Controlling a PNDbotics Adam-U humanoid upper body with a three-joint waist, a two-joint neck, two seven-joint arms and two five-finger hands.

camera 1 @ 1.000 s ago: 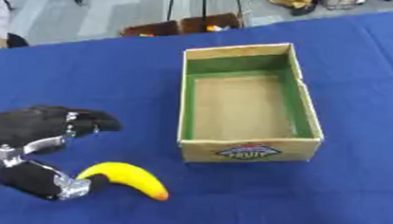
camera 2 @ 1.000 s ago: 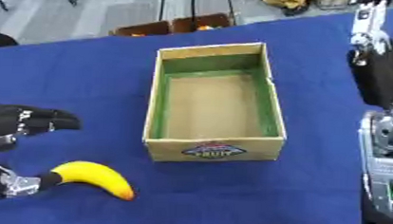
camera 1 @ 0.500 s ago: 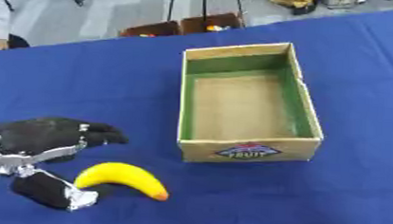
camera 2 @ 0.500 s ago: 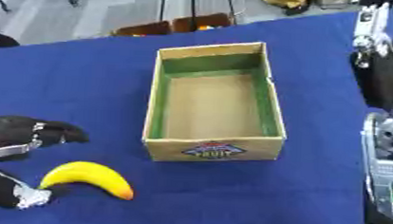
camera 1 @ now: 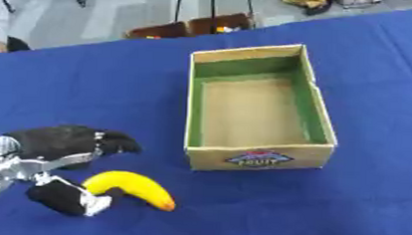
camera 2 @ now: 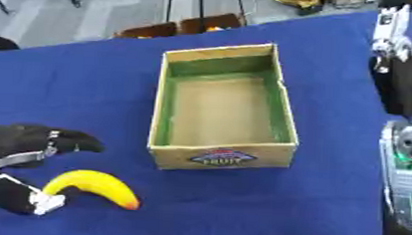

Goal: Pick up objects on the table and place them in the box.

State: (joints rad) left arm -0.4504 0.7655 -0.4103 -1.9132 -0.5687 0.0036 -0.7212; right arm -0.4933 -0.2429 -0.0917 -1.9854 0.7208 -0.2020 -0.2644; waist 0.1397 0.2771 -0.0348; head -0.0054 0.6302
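Beside your left hand (camera 1: 55, 153): banana (camera 1: 129, 187), between thumb below and fingers above, thumb tip at its stem end.
Hand state: fingers spread, not yet closed on it.
Banana axis: runs away from your palm, arched; orange tip points toward the box (camera 1: 318, 127).
Nearer hand: left; your right hand's state, cannot tell.

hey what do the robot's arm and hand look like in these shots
The left hand is mostly black, with rounded black fingers, silver metal links at the wrist and a pale tip on the thumb. At the right edge of the right eye view, the right arm is black and silver, with a green patch. The right hand is seen above it, pointing up.
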